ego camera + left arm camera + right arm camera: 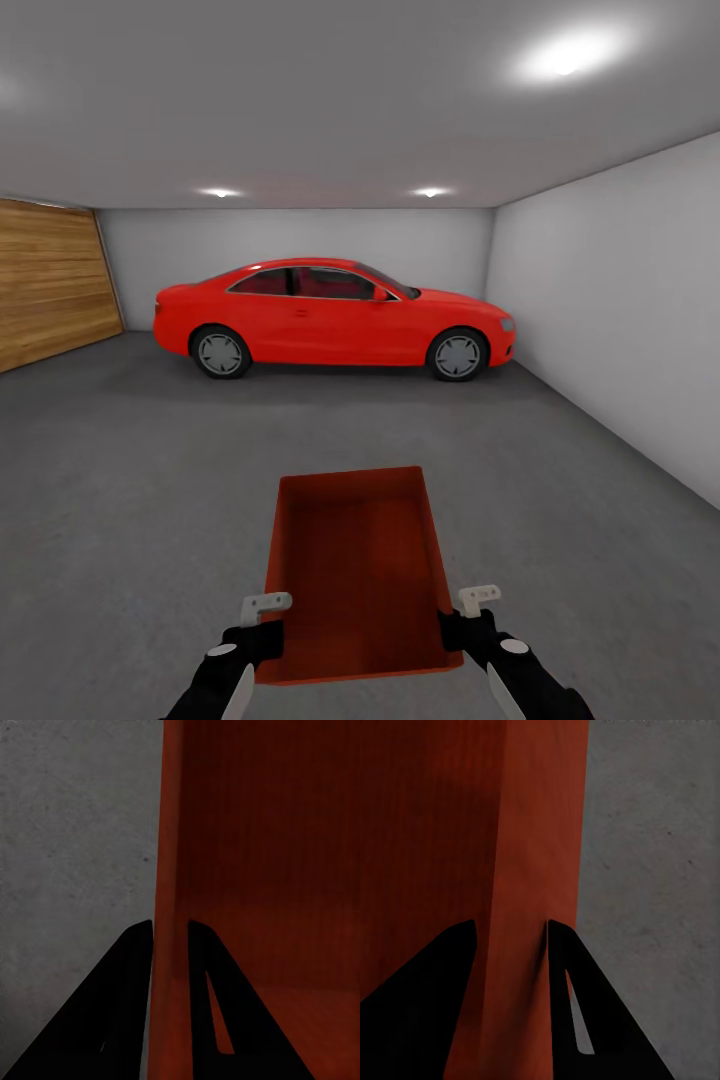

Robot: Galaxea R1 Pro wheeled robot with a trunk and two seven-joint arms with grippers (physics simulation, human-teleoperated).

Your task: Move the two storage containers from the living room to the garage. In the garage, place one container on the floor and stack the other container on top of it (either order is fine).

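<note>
One orange-red open-top storage container (pixel 355 570) hangs in front of me over the dark grey concrete floor (pixel 140 480) of the garage. My left gripper (pixel 263 632) is shut on its left side wall near the close end. In the left wrist view the black fingers (pixel 127 982) pinch that thin wall (pixel 171 870). My right gripper (pixel 462 625) is open at the right side wall. The right wrist view has its fingers (pixel 577 1005) spread apart at that wall (pixel 529 832). The bin's inside looks empty.
A red car (pixel 330 315) is parked crosswise at the far end. The wood-plank garage door (pixel 50 285) is at the left and a plain white wall (pixel 620 310) runs along the right. Open concrete lies between me and the car.
</note>
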